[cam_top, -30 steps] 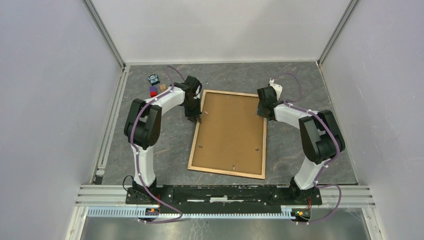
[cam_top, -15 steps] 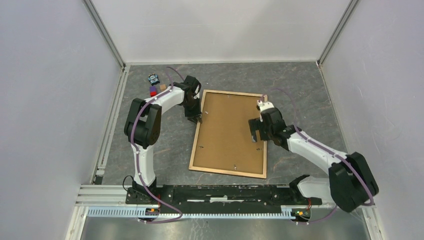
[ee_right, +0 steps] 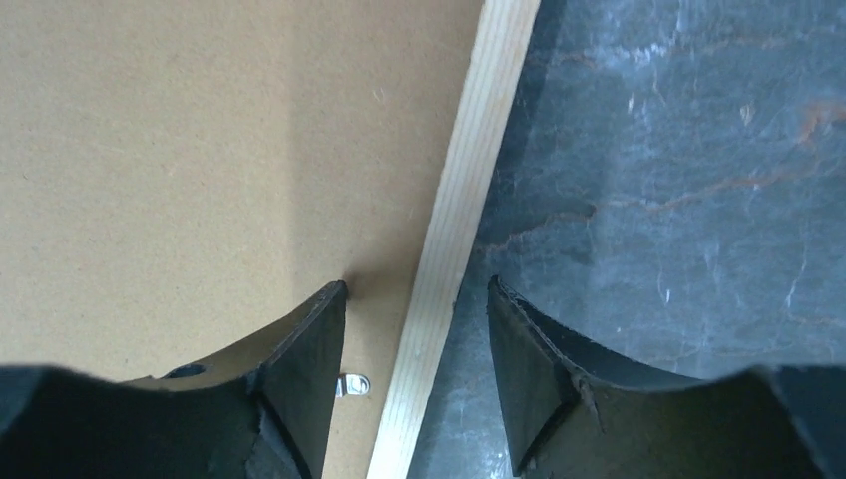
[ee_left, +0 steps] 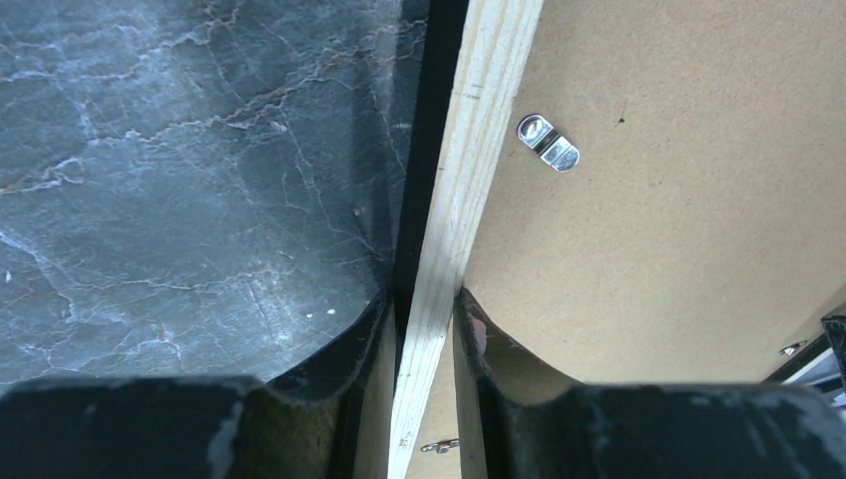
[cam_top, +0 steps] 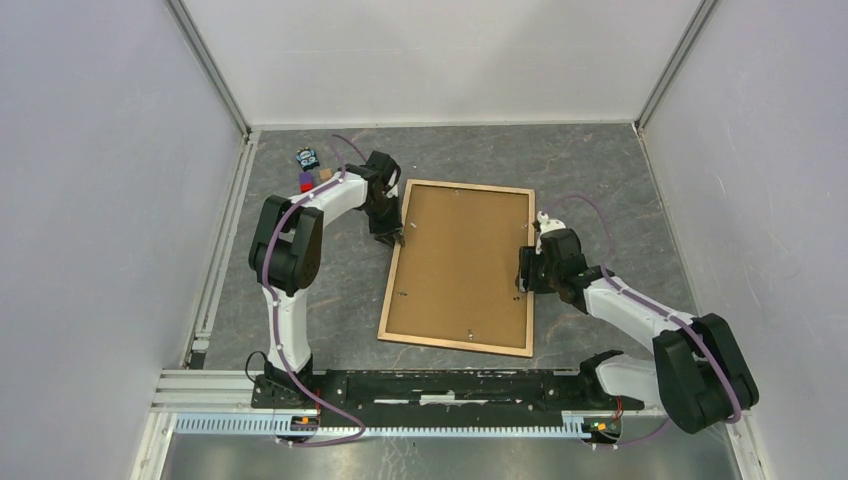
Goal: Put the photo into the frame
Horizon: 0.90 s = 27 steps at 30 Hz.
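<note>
The frame (cam_top: 455, 344) lies back up on the dark table, its light wood rails around a brown backing board (cam_top: 460, 260). The photo is not in sight. My left gripper (cam_top: 395, 232) is shut on the frame's left rail (ee_left: 479, 130) near the far corner, one finger (ee_left: 371, 349) outside it and the other over the board. My right gripper (cam_top: 525, 280) stands open astride the right rail (ee_right: 479, 150) about two thirds of the way down. Its fingers (ee_right: 314, 349) leave a gap on each side of the rail. Small metal tabs (ee_left: 548, 143) sit on the board.
A small dark gadget (cam_top: 308, 158) and a few coloured blocks (cam_top: 305, 183) lie at the back left, beyond the left arm. Grey walls close in the table on three sides. A metal rail (cam_top: 450, 385) carrying the arm bases runs along the near edge.
My right arm left the frame's far right corner and came down along the right rail, its jaws now astride the rail. The left gripper and the frame have not moved.
</note>
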Tool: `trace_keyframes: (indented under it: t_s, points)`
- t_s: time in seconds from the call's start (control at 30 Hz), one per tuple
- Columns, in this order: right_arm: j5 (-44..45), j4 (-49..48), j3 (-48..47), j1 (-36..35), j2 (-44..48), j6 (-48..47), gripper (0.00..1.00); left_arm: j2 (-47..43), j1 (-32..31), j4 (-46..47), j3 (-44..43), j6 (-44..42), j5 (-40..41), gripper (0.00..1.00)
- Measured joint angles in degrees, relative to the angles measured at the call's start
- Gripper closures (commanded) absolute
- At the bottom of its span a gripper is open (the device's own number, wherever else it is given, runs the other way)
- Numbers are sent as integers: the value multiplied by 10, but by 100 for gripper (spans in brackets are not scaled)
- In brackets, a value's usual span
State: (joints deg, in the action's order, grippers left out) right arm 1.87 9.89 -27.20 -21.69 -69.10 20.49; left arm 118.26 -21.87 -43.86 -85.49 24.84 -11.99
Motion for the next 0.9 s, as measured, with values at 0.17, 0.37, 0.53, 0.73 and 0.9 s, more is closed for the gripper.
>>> trace_keyframes:
  t_s: [0.17,0.37,0.53,0.73,0.9]
  points:
    - [-12,-25,-7,5,-19,9,70,0,0,0,0,0,-4,76]
    - [5,-7,-69,15,-83,-15,68,-2,7,6,0,2,-1,81]
    - [16,15,-112,12,-116,-51,44,-3,9,11,2,7,0,84]
    - [27,42,-132,-17,-99,-74,29,-5,9,13,4,10,-1,85]
    - [61,78,-130,-52,-60,-45,25,-5,9,13,4,12,-1,86]
